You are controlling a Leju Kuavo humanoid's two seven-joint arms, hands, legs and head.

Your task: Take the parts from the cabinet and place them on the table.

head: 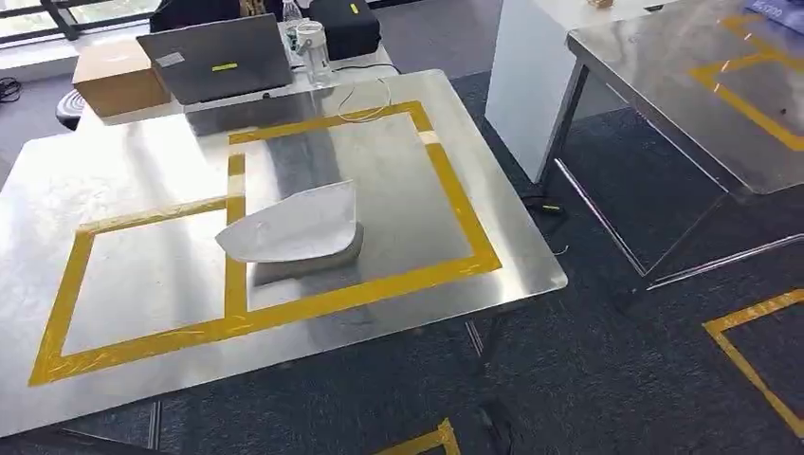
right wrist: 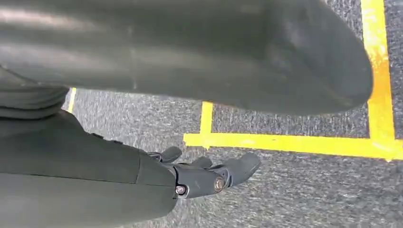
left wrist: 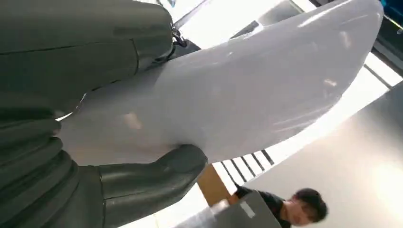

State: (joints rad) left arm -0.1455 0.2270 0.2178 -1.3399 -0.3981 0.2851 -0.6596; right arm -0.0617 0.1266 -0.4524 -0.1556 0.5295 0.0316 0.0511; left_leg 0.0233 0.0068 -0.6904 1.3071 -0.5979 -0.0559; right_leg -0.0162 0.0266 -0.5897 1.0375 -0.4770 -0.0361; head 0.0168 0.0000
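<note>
The left hand (left wrist: pixel 95 156) grips a white curved part (left wrist: pixel 247 90), apparently carrying it towards the steel table (head: pixel 114 171), where another white part (head: pixel 294 232) already lies inside the yellow tape, while the right hand (right wrist: pixel 209 178) hangs empty, fingers loosely apart, above the carpet.

text: none legible | labels: laptop (head: pixel 220 59) stickers unreadable | numbers: none

two steel tables (head: pixel 142 190) (head: pixel 758 142), two white parts (head: pixel 294 230)
</note>
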